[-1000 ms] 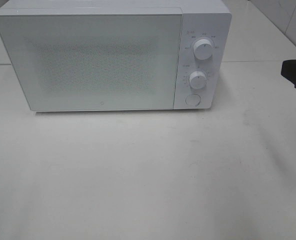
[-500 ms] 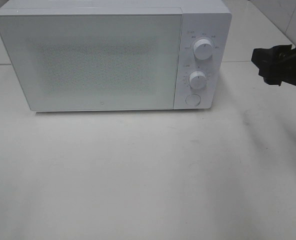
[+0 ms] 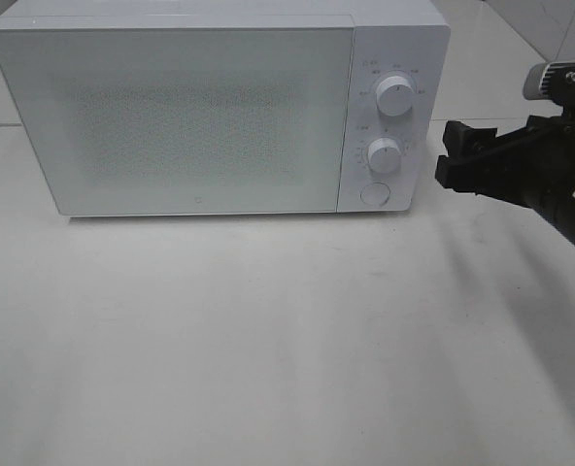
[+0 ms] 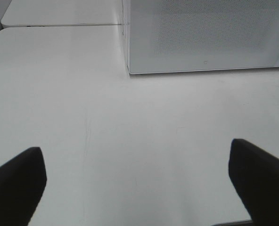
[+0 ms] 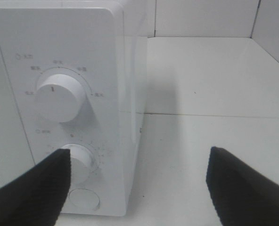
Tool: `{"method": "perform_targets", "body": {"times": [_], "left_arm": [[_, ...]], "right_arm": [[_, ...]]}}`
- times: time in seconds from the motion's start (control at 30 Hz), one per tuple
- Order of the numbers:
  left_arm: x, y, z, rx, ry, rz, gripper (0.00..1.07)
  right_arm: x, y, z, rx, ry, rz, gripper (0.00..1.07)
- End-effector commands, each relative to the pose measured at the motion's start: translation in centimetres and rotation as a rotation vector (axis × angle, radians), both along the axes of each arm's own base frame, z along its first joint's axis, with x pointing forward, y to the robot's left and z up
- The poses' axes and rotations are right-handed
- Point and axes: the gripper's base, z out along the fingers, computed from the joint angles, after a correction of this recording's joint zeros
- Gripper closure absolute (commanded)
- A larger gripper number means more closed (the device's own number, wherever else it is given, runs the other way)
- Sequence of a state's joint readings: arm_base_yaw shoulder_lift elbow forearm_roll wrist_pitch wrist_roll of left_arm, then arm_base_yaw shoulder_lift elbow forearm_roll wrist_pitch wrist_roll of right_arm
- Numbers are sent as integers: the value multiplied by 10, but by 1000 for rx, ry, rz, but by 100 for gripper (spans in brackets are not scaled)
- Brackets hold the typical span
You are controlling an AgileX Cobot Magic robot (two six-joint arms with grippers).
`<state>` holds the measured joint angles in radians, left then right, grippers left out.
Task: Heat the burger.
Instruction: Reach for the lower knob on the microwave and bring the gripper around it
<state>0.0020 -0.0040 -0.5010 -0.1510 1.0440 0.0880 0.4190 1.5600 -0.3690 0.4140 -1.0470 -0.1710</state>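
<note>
From where I stood, the burger was nowhere to be seen: not on the counter (image 3: 268,340) in front of the microwave (image 3: 219,107), and not behind its shut door (image 3: 171,116), whose frosted panel hid whatever lay inside. So I could not tell whether loading was already done or not yet begun. The right end effector (image 3: 450,155) hovered just beside the microwave's control panel, level with the lower dial (image 3: 385,155), with its jaws spread wide and nothing between them. It touched neither that dial, the upper dial (image 3: 394,97) nor the round button (image 3: 375,194) beneath them. The left end effector (image 4: 137,181) hung over the bare counter in front of the microwave, at the door's outer corner, equally wide and empty. I judged the controls to be the step in hand, with the heating itself not yet started.
</note>
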Motion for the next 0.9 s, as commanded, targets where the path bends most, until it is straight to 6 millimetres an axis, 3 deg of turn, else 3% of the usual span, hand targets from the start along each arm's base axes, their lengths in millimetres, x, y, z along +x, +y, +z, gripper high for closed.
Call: {"method": "perform_targets", "body": {"times": [0.03, 0.53, 0.9], "left_arm": [[-4, -1, 0, -7, -33, 1, 5], [-4, -1, 0, -7, -33, 1, 5], [-4, -1, 0, -7, -33, 1, 5]], "right_arm": [[1, -1, 1, 8, -43, -51, 31], [-12, 40, -18, 10, -112, -81, 31], [0, 70, -27, -11, -108, -54, 31]]}}
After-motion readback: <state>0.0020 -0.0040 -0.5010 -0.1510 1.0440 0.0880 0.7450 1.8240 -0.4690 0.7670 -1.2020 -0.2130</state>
